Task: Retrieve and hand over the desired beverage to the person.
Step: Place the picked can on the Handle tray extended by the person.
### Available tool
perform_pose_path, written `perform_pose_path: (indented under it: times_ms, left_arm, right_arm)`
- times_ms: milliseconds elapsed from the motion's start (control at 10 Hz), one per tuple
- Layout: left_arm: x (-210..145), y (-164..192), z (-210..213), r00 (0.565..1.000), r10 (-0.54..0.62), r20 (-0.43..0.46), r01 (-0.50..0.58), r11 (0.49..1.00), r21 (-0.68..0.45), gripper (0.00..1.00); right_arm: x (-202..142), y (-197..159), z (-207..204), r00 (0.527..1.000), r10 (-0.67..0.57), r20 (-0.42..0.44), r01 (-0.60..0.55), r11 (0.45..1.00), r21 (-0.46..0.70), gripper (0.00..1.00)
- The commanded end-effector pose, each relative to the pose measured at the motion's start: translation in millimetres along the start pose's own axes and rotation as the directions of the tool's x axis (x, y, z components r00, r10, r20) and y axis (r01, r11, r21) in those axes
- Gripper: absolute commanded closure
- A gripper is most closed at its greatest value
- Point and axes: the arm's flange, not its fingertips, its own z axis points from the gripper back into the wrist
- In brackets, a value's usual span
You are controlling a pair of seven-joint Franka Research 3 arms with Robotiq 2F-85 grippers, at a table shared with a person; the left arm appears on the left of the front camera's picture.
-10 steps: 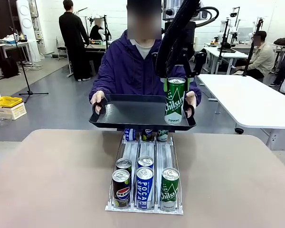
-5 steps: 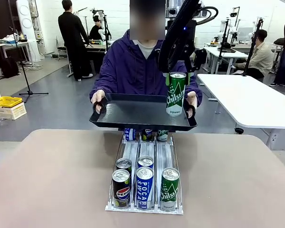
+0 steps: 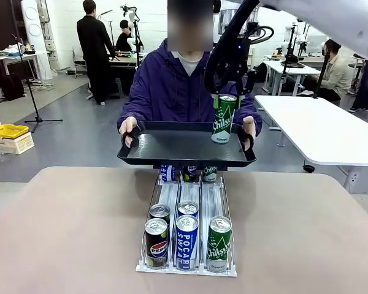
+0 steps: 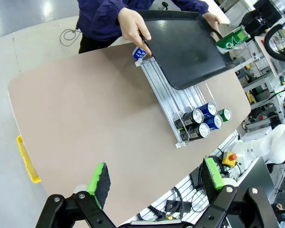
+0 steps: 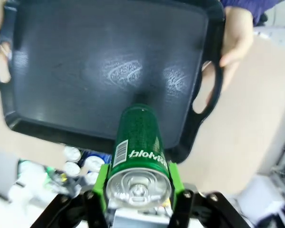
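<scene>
My right claw (image 5: 138,184), clamped on a green can (image 3: 224,119), at a held-out tray (image 3: 172,146).
Nearest, my left claw (image 4: 154,183) hangs spread apart over the table (image 3: 67,226). A rack (image 3: 170,195) of drink cans (image 3: 186,236) sits on the table. Beyond it a person (image 3: 159,92) in a purple jacket holds the black tray in both hands; the green can, slightly tilted, is over its right side.

yellow crate (image 3: 7,130) atop white box (image 3: 12,144), floor, far left; black tripod stand (image 3: 28,82) behind; white table (image 3: 322,131), right; brown tabletop (image 3: 67,233), near.
</scene>
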Motion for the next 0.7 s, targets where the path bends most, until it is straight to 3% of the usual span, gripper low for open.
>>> perform_pose_path:
  times_ms: [0,600]
  left_arm:
    - [1,1,2,1.0,-0.014,0.001,0.014,1.0,-0.012,0.0]
    - [1,1,2,1.0,-0.014,0.001,0.014,1.0,-0.012,0.0]
  right_arm:
    - [37,10,24,0.999,0.02,-0.046,-0.02,1.0,0.002,0.42]
    - [50,14,-19,0.995,0.047,-0.093,-0.054,0.996,-0.068,0.42]
